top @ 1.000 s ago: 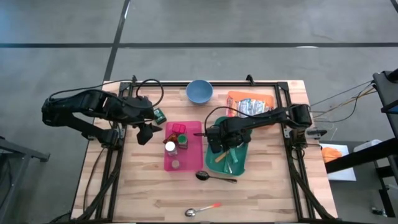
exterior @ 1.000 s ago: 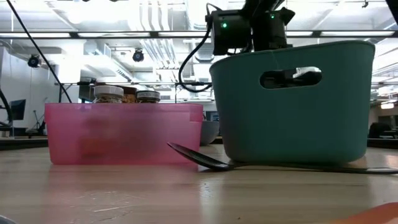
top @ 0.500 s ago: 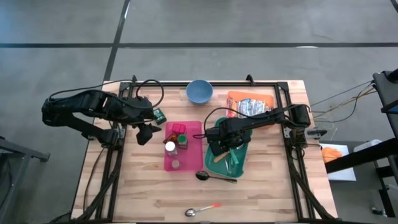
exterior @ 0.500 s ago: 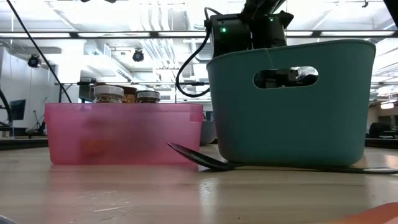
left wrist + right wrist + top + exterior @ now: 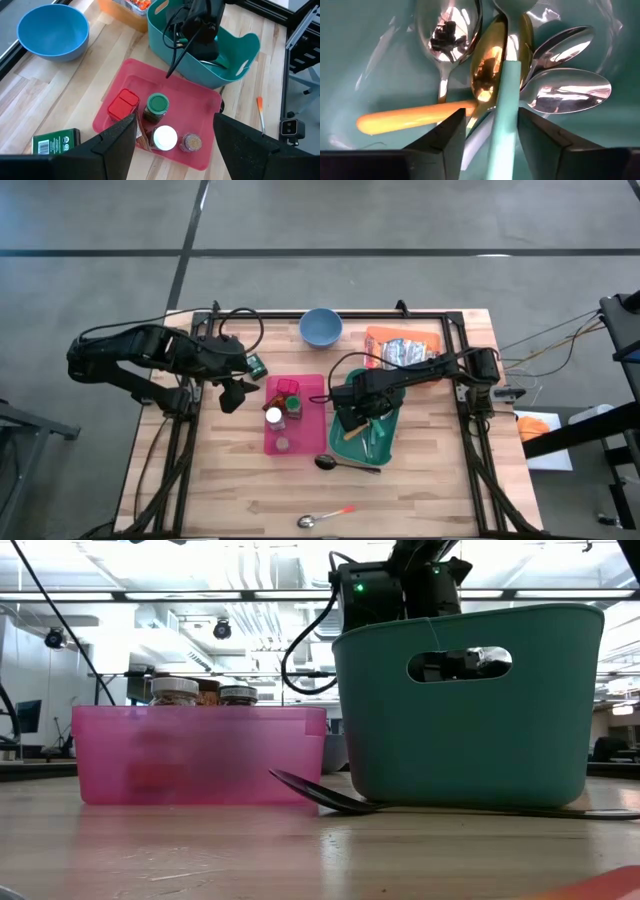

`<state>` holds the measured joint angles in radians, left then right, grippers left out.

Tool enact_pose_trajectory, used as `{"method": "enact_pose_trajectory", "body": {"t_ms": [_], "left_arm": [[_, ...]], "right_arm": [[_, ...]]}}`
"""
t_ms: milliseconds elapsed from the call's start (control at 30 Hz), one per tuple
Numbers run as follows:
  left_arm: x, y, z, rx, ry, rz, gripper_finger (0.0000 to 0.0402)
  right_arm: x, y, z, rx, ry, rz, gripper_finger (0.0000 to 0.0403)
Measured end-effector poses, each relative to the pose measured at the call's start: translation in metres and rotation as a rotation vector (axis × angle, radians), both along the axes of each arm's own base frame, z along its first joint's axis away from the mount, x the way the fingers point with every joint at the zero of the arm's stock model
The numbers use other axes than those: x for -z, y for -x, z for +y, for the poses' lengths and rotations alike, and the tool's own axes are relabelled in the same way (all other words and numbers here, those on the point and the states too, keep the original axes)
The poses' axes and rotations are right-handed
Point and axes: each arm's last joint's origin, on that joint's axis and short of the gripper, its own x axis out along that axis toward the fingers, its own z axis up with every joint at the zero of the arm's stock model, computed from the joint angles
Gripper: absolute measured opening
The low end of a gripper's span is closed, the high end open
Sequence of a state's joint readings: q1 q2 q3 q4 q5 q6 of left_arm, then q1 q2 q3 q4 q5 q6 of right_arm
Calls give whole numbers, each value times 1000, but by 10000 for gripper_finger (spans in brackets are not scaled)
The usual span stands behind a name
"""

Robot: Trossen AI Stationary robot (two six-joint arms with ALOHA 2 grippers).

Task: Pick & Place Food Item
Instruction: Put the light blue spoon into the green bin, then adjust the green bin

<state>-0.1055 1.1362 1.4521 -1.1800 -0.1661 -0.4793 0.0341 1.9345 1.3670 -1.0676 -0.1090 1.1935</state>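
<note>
My right gripper (image 5: 350, 412) reaches straight down into the teal bin (image 5: 388, 442), open. Its fingers stand on either side of a teal spoon handle (image 5: 501, 125). That spoon lies on several metal spoons (image 5: 567, 95) and an orange-handled one (image 5: 410, 119) on the bin's floor. My left gripper (image 5: 232, 395) hangs open above the table's left side, holding nothing. Below it, the pink tray (image 5: 200, 100) holds a green-lidded jar (image 5: 158, 105), a white-lidded jar (image 5: 165, 137), a spice jar (image 5: 190, 143) and a red box (image 5: 123, 104). Food packets lie in an orange tray (image 5: 403, 347) at the back right. My right gripper has its fingers (image 5: 540, 145) on either side of the teal spoon handle (image 5: 499, 145), pointing down from above. The handle runs between them and lies on the other spoons. Whether a finger touches it, I cannot tell.
A blue bowl (image 5: 321, 327) stands at the table's far edge. A green box (image 5: 257, 365) lies left of the pink tray. A black spoon (image 5: 345, 465) lies in front of the bin, and another spoon (image 5: 325, 518) rests near the front edge.
The teal bin has shifted a little toward the table's left and settled flat on the table. My right wrist has rolled slightly over the bin. My left arm has kept still.
</note>
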Motion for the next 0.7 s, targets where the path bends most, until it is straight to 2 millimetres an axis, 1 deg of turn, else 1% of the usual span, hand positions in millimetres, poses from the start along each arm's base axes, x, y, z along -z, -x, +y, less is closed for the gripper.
{"method": "enact_pose_trajectory", "body": {"t_ms": [133,233,367,500,600,700], "left_arm": [[1,0,0,0,-1,5,262],[2,0,0,0,-1,8,262],[2,0,0,0,-1,8,262],[4,-1,0,0,-1,15,262],[7,-2,0,0,-3,28,262],[12,-3,0,-1,-4,44,262]], "right_arm": [[-5,1,0,-16,-6,-19,191],[-16,4,0,-21,0,-55,204],[-40,8,1,-33,43,-132,210],[-67,11,6,-113,54,-230,210],[-83,10,15,-189,54,-301,210],[-98,5,29,-260,51,-372,210]]}}
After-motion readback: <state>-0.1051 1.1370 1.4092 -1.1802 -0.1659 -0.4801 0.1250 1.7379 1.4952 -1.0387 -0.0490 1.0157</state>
